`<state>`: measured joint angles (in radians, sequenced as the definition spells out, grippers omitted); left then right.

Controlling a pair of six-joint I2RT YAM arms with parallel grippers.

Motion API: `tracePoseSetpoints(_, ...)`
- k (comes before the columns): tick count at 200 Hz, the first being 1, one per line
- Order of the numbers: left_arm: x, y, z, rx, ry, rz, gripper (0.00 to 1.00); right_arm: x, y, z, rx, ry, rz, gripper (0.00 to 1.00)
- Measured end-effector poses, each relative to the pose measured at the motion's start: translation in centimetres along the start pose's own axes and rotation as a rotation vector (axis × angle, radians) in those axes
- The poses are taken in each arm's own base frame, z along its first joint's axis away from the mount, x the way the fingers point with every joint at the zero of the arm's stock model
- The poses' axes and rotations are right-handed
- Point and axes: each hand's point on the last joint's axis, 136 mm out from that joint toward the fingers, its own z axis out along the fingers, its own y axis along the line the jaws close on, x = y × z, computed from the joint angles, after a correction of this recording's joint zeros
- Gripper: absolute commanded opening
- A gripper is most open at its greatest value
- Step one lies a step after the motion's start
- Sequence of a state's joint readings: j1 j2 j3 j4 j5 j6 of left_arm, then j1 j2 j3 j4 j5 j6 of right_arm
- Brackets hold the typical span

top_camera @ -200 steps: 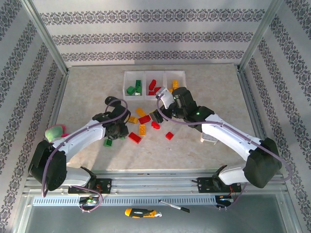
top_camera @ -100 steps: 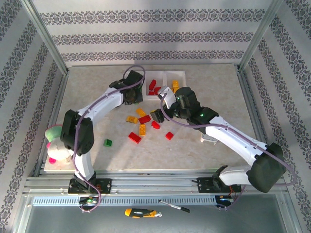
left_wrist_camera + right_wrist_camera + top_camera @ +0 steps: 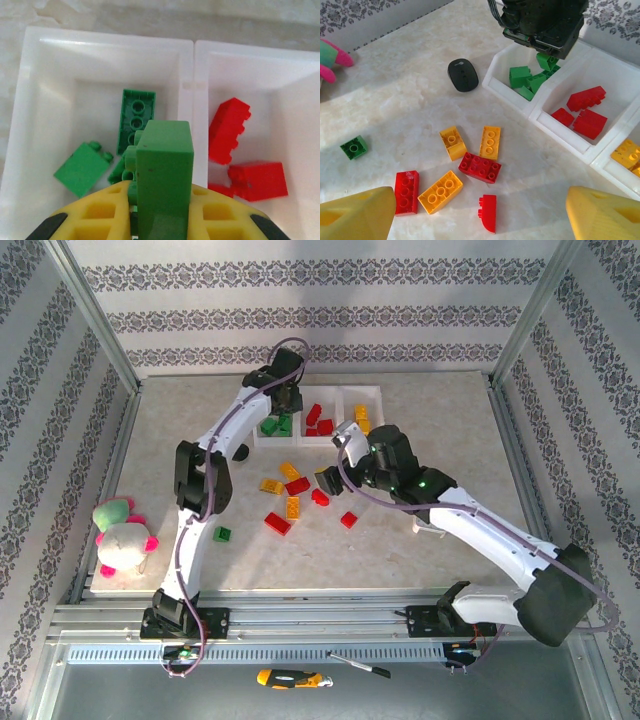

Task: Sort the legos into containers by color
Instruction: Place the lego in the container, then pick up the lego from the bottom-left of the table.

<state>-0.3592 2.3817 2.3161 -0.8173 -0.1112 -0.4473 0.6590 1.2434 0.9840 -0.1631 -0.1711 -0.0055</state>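
- The left gripper (image 3: 288, 397) hung over the left compartment of the white translucent plastic tray (image 3: 330, 389), its yellow fingers (image 3: 95, 220) clamped on a green studded plastic brick (image 3: 165, 165) that stood upright between them.
- Below that brick, more green bricks (image 3: 136, 117) lay in the same compartment. Red bricks (image 3: 228, 129) lay in the middle one and yellow-orange bricks (image 3: 626, 152) in the right one.
- The right gripper (image 3: 328, 478) hovered above the marble-patterned table (image 3: 440, 420), its jaws spread wide with nothing between them.
- Loose bricks lay scattered under it: a flat red brick (image 3: 480, 167), three yellow-orange bricks (image 3: 490, 142), a second red brick (image 3: 406, 186) and a rounded red piece (image 3: 488, 212).
- A small green brick (image 3: 354, 147) sat well apart from that cluster, on the left.
- A black oval mouse-like object (image 3: 463, 75) rested just beside the tray's left end.
- A pink-green plush toy (image 3: 122, 540) sat near the table's left edge.
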Motion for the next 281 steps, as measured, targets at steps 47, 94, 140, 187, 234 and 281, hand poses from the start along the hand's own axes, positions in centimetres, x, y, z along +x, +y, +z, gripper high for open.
tracePoseSetpoints(47,-0.5,0.6,2.7,-0.02,0.012,0.011,0.48,0.4,-0.3,-0.4,0.023,0.0,0.003,0.88)
tracePoseSetpoints(94,-0.2,0.8,2.6,-0.027,0.026,0.018,0.78,0.6,-0.4,-0.3,0.024,0.003,0.004,0.88)
tracePoseSetpoints(140,0.0,1.7,-1.9,-0.031,0.035,0.024,0.86,0.8,0.7,0.0,-0.002,0.011,-0.007,0.88)
tracePoseSetpoints(187,3.1,4.8,-10.1,-0.026,-0.001,0.008,0.93,2.1,1.7,1.6,-0.038,0.058,-0.013,0.88)
tracePoseSetpoints(234,11.1,9.8,-13.3,-0.092,0.032,-0.082,0.93,2.3,3.5,2.6,-0.091,0.075,-0.03,0.88)
tracePoseSetpoints(281,19.7,14.4,-14.8,-0.163,0.101,-0.232,0.89,2.3,4.8,3.9,-0.135,0.09,-0.039,0.89)
